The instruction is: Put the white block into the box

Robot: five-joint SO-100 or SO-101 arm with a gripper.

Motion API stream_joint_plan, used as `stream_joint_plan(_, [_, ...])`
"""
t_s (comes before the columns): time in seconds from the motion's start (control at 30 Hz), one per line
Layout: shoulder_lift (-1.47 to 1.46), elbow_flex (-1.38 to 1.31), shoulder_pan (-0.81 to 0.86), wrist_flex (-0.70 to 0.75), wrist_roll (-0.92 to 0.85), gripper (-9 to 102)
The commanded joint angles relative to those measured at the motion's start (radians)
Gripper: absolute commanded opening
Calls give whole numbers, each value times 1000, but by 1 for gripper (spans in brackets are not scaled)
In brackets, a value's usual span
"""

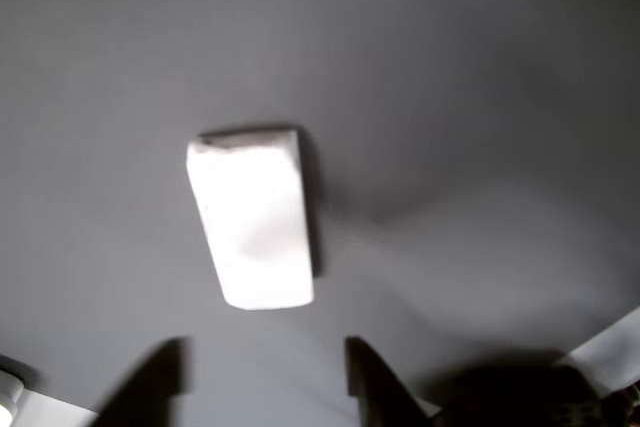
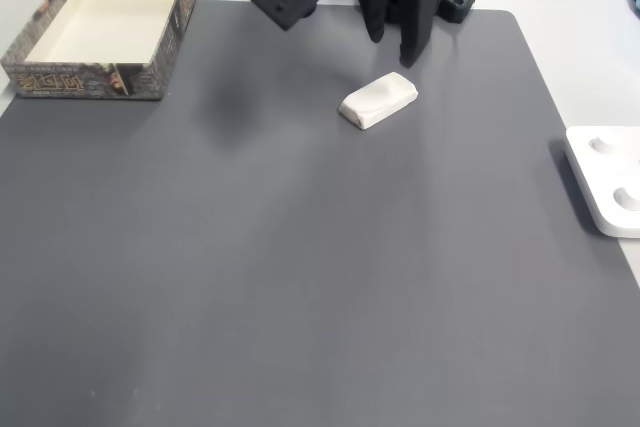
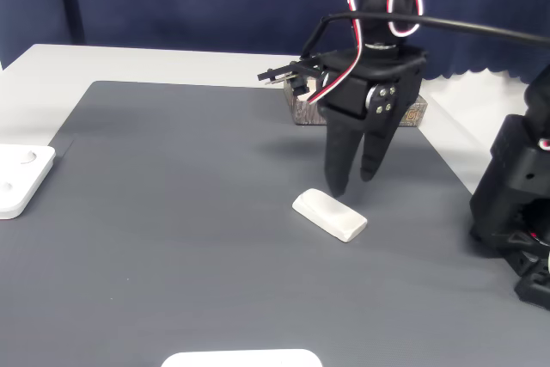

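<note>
White block (image 2: pixel 378 101) seen lying flat on grey mat (image 2: pixel 300 267), far of centre in a fixed view, untouched. Gripper (image 3: pixel 354 176) held just above and behind it, fingers parted narrowly, nothing held; tips seen at bottom edge of other view, block (image 1: pixel 252 219) ahead of them. Box (image 2: pixel 102 28) seen at far left corner, well apart. Risk judged: tips not yet astride block, so descent could land on it or nudge it aside; gap looks tight for block's width.

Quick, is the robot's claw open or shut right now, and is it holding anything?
Gripper: open and empty, fingertips just above the white block, which lies on the grey mat.
</note>
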Motion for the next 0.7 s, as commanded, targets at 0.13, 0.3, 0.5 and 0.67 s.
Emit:
stream_joint_plan(0.13, [57, 23, 18, -44, 6, 31])
stream_joint_plan(0.3, [60, 54, 18, -98, 34, 29])
stream_joint_plan(0.5, [72, 97, 20, -129, 54, 27])
stream_joint_plan(0.67, [87, 123, 35, -127, 97, 22])
